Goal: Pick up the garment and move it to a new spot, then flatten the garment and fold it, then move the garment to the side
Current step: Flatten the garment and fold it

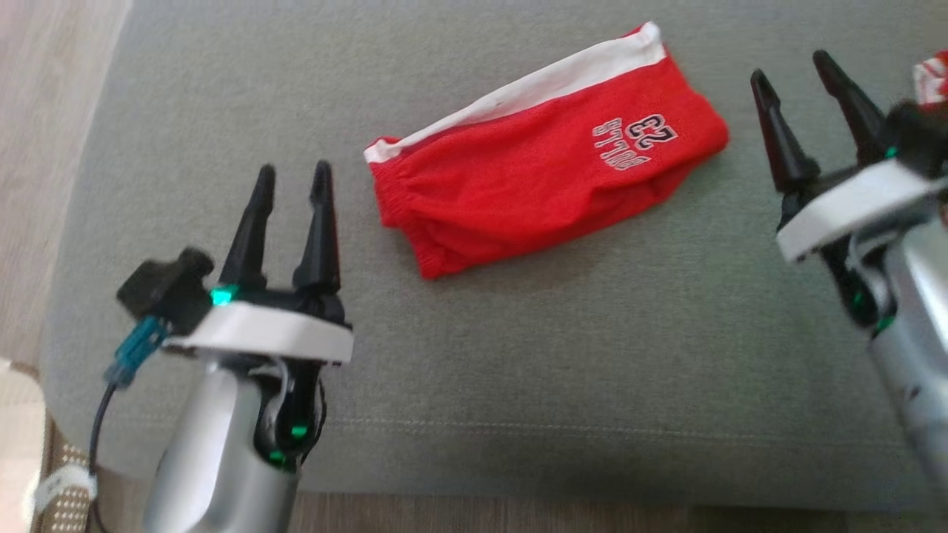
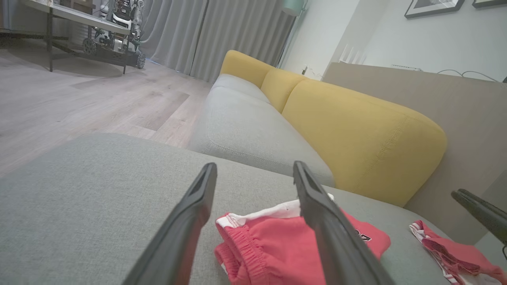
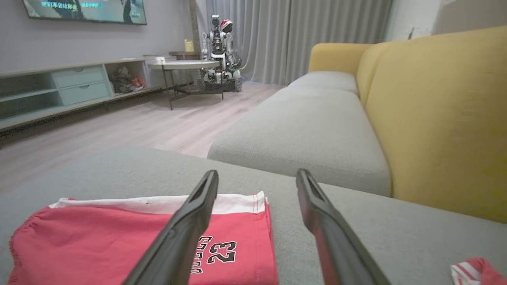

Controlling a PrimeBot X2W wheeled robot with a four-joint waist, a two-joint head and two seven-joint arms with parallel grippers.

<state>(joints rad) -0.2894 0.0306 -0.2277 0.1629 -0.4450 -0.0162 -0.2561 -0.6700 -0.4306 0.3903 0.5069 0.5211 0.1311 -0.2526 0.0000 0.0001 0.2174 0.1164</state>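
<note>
Spread wide with nothing between its dark fingers, the left gripper (image 1: 294,170) stands at nine o'clock in the head view. The right gripper (image 1: 791,66), at two o'clock, is parted just as far and equally empty. Between them, on the grey cushion (image 1: 518,355), lies the garment (image 1: 541,163). It is a pair of red shorts folded into a flat oblong that slants from eight o'clock up to two o'clock and touches neither gripper. A white stripe runs along its twelve o'clock edge, and the gathered elastic waistband is at the eight o'clock end. A "BULLS 23" print, upside down, sits near the two o'clock end. A red-and-white cloth (image 1: 932,78) shows at three o'clock, behind the right gripper.

In the left wrist view, the garment's waistband end lies at six o'clock beyond the open fingers, and the red-and-white cloth is at four o'clock. A yellow backrest (image 2: 356,134) rises at one o'clock.

In the right wrist view, the garment fills seven o'clock. Its "23" is just right of the left-hand finger, and its white stripe is along the far edge.
</note>
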